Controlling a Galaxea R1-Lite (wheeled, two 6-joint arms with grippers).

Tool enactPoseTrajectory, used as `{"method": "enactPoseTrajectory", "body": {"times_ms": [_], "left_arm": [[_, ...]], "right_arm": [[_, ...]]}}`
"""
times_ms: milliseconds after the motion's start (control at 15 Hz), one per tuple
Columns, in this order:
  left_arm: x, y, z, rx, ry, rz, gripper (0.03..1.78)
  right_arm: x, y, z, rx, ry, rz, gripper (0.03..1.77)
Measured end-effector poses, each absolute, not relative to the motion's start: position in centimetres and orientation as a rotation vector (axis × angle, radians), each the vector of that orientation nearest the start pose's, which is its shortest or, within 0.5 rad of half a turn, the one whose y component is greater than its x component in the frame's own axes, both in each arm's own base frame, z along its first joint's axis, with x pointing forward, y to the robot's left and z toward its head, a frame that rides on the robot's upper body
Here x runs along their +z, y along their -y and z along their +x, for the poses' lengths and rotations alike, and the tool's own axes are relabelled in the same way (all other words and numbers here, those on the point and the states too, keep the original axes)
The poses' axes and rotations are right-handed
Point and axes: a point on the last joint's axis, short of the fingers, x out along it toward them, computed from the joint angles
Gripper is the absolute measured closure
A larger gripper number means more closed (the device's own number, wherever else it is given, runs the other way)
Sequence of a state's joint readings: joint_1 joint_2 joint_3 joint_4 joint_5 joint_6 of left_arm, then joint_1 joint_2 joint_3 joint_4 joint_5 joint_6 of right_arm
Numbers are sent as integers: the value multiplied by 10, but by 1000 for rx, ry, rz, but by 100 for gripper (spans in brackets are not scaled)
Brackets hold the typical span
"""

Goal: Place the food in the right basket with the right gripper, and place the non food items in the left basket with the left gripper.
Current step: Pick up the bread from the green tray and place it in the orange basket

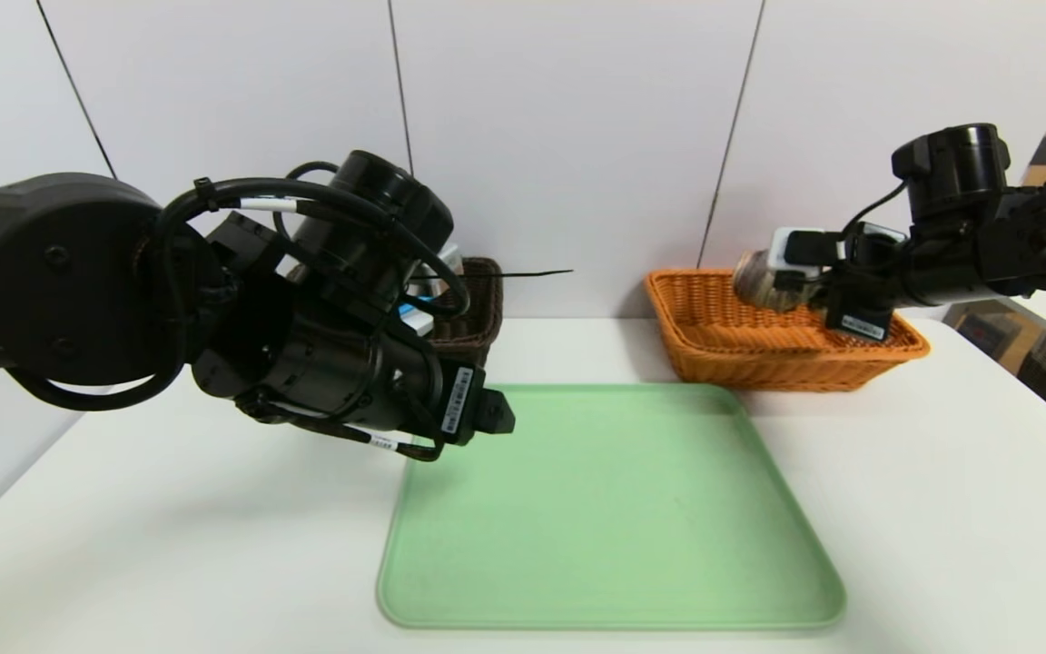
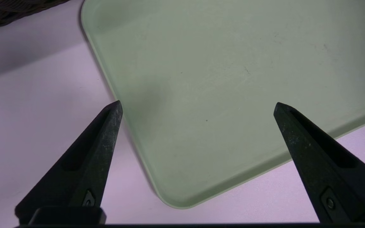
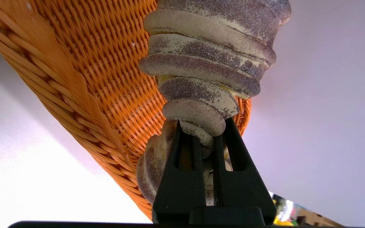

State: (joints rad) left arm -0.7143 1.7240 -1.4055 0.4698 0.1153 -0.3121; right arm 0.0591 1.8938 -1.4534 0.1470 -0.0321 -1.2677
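Observation:
A twisted tan and purple-brown bread loaf, the food (image 3: 208, 63), is clamped at its near end by my right gripper (image 3: 203, 126). In the head view the right gripper (image 1: 800, 289) holds the food (image 1: 757, 277) just above the inside of the orange right basket (image 1: 714, 341). My left gripper (image 2: 198, 104) is open and empty above the near left corner of the green tray (image 2: 233, 63). The dark brown left basket (image 1: 479, 313) stands at the back, mostly hidden behind my left arm (image 1: 332, 309). The non food items are partly hidden from view.
The green tray (image 1: 614, 509) lies bare in the middle of the white table (image 1: 941, 509). A grey panelled wall runs close behind both baskets. The left arm fills the near left of the head view.

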Motion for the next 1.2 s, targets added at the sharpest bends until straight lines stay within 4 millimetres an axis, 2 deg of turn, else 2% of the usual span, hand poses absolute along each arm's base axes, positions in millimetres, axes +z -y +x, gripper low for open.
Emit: {"method": "enactPoseTrajectory", "body": {"times_ms": [333,800,1067,1200], "left_arm": [[240,200,234,-442,-809,33,12],[237,201,236,-438,-817,37,12],[237,200,238,-435,-817,35,12],[238,200,238,-433,-815,33,12]], "right_arm": [[219,-17,385,395,-482,-1326,166],[193,-15,413,354,-500,-1330,166],[184,-19,417,363,-525,-1324,166],[182,-19,417,368,-530,-1321,134]]}}
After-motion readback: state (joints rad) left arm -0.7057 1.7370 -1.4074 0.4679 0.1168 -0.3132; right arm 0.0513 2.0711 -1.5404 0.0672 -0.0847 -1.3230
